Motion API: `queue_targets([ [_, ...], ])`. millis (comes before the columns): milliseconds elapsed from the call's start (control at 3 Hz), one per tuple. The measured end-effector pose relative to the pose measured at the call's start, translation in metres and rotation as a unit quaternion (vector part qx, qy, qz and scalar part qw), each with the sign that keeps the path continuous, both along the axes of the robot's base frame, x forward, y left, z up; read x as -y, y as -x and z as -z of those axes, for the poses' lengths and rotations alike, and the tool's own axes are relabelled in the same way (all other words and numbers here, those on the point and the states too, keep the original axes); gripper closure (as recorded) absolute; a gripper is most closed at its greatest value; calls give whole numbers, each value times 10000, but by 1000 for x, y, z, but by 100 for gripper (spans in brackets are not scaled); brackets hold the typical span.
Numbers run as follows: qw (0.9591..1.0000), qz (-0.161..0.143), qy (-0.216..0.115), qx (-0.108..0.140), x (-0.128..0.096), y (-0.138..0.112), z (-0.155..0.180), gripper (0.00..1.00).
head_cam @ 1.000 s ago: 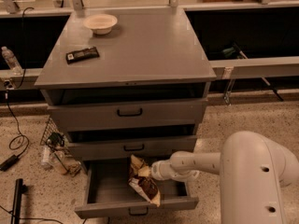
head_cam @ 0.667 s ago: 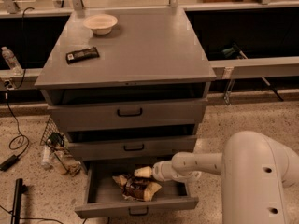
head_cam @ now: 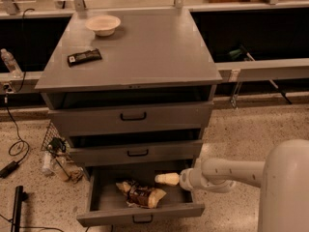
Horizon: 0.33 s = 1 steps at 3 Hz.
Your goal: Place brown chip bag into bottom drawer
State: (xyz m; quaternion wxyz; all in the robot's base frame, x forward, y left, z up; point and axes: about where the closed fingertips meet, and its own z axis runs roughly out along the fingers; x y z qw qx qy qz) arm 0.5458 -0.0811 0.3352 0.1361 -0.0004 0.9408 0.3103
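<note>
The bottom drawer (head_cam: pixel 140 217) of the grey cabinet stands pulled out. The brown chip bag (head_cam: pixel 140 194), crinkled dark brown and cream, lies flat on the drawer floor near the middle. My gripper (head_cam: pixel 166 179) reaches in from the right on a white arm and sits just above and to the right of the bag, apart from it and holding nothing.
The two upper drawers (head_cam: pixel 133 116) are closed. On the cabinet top (head_cam: pixel 145 47) sit a cream bowl (head_cam: pixel 103 24) and a flat black bar wrapper (head_cam: pixel 84 57). Cables and clutter (head_cam: pixel 58 158) lie on the floor left of the cabinet. My white arm body (head_cam: pixel 285 187) fills the lower right.
The bag was held upright over the drawer, then dropped and now lies flat inside. My gripper has let go and drawn back slightly to the right.
</note>
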Motion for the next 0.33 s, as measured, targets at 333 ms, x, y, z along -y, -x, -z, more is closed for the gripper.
queue_targets([
  [333, 10000, -44, -24, -2, -8, -3, 5, 0],
])
